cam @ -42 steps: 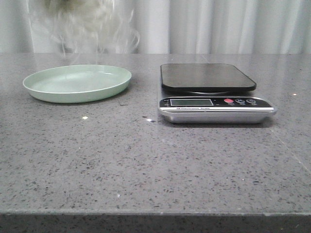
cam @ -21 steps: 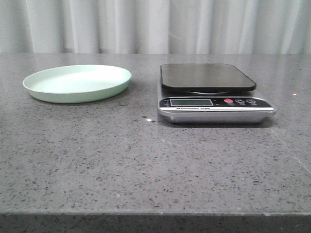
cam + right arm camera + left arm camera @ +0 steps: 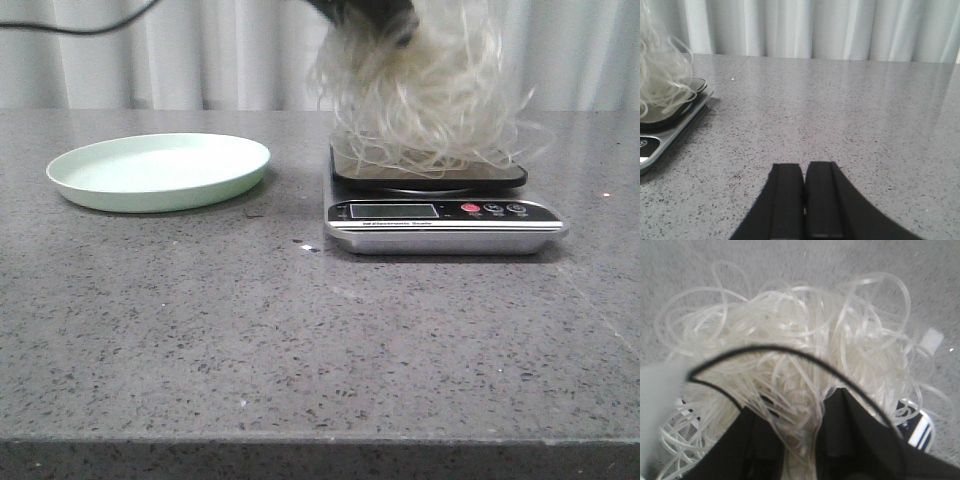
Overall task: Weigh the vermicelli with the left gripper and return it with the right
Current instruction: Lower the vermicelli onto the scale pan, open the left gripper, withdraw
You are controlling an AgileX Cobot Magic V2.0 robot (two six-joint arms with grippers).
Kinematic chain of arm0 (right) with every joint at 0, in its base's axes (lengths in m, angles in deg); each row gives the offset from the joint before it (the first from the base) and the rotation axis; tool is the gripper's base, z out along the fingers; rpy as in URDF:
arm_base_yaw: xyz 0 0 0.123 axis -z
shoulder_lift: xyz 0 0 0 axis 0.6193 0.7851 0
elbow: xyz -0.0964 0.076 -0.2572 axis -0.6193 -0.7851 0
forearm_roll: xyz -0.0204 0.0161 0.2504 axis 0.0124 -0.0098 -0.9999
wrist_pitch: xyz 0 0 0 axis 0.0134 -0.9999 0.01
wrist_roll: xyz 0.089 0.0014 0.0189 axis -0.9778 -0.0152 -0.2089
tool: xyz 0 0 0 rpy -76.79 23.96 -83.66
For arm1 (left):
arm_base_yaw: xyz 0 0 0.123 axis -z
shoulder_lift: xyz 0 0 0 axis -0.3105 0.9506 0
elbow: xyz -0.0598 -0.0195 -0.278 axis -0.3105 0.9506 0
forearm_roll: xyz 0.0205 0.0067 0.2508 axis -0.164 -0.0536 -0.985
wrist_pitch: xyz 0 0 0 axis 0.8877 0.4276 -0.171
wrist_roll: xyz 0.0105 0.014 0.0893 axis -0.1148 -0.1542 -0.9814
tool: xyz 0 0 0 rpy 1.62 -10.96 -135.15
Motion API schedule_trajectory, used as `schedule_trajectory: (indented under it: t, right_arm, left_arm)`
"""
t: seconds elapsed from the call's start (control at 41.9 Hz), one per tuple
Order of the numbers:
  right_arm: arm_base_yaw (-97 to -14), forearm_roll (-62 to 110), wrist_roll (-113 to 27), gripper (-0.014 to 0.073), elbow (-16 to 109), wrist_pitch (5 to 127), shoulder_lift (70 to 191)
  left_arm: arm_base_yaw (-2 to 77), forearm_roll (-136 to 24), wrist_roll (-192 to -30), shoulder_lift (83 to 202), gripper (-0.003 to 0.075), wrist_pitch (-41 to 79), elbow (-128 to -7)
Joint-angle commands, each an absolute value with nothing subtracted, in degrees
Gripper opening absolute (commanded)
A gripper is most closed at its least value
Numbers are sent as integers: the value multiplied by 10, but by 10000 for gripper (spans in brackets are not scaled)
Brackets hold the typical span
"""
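The vermicelli (image 3: 420,100), a fluffy whitish nest of curly strands, hangs over the black platform of the scale (image 3: 440,205), its lowest strands touching the platform. My left gripper (image 3: 370,12) is at the top of the front view, shut on the vermicelli's top. In the left wrist view the black fingers (image 3: 855,440) pinch strands of the vermicelli (image 3: 790,340) between them. My right gripper (image 3: 804,172) is shut and empty, low over the table to the right of the scale (image 3: 660,135); the vermicelli (image 3: 660,75) shows at that view's edge.
A pale green plate (image 3: 160,170) lies empty on the grey speckled table, left of the scale. A black cable (image 3: 80,25) hangs at the top left. White curtains run along the back.
The vermicelli was blurred above the plate one second ago and out of view half a second ago. It now hangs over the scale in my left gripper.
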State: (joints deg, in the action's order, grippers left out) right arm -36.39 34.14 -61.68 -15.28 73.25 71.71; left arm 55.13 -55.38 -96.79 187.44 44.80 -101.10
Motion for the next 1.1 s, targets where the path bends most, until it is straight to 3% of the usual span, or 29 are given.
schedule_trajectory:
  t: [0.0, 0.597, 0.717, 0.932, 1.075]
  right_arm:
    - [-360, 345, -618, 151, -148, 775, 708]
    - [-360, 345, -618, 151, -148, 775, 708]
    - [-360, 345, -618, 151, -148, 775, 708]
    - [-360, 345, -618, 151, -148, 775, 708]
    - [-360, 345, -618, 151, -148, 775, 708]
  left_arm:
    - [555, -535, -967, 1858, 145, 410, -1033]
    - [555, -534, -967, 1877, 173, 451, -1033]
    - [555, -534, -967, 1877, 272, 457, -1033]
    - [555, -534, -967, 1865, 541, 462, -1033]
    - [554, -536, -967, 1849, 589, 462, -1033]
